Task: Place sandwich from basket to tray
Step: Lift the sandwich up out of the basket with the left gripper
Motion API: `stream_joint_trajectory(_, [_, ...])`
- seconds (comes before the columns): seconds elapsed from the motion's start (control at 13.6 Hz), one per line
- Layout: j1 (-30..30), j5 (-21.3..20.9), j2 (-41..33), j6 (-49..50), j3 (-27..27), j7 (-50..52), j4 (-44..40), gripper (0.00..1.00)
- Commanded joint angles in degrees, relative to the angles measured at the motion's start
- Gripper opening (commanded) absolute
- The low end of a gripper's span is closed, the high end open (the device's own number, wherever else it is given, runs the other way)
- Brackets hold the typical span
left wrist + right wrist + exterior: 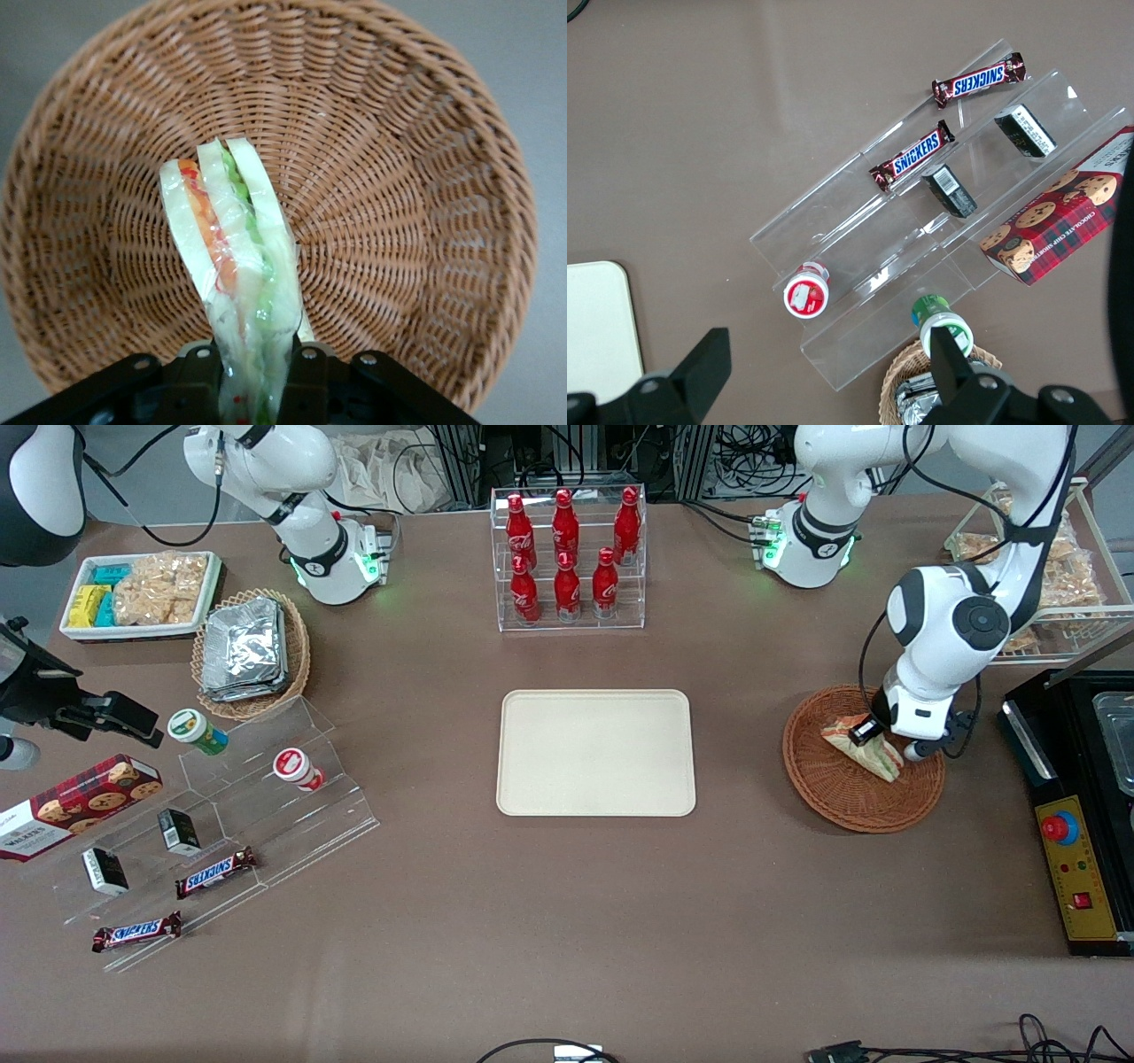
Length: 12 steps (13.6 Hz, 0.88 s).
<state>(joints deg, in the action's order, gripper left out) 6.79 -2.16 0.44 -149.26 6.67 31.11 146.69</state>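
The sandwich [864,749] [235,274], a wrapped wedge of white bread with red and green filling along its edge, is inside the brown wicker basket [824,793] [399,177] toward the working arm's end of the table. My gripper [886,742] [252,376] is down in the basket, shut on the sandwich, with one black finger on each flat side of the wedge. Whether the sandwich still touches the basket floor I cannot tell. The cream tray [595,753] lies flat at the table's middle, apart from the basket, with nothing on it.
A clear rack of red bottles [567,558] stands farther from the front camera than the tray. A black control box [1076,815] sits beside the basket at the table's end. Toward the parked arm's end are a lighter basket of foil packets [251,651] and an acrylic snack stand [221,824].
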Motion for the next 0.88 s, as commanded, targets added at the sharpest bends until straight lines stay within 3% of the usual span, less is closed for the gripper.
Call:
stream_joint_trajectory(0.0, [-0.11, -0.56, -6.4, 5.28, 0.36, -5.85, 0.17, 0.1])
stream_joint_trajectory(0.52, [-0.28, -0.65, -13.79, 12.48, 0.71, -30.98, -1.05, 0.1])
stream_joint_trajectory(0.81, [-0.28, -0.56, -16.6, 18.65, 4.66, -39.54, -4.31, 0.09])
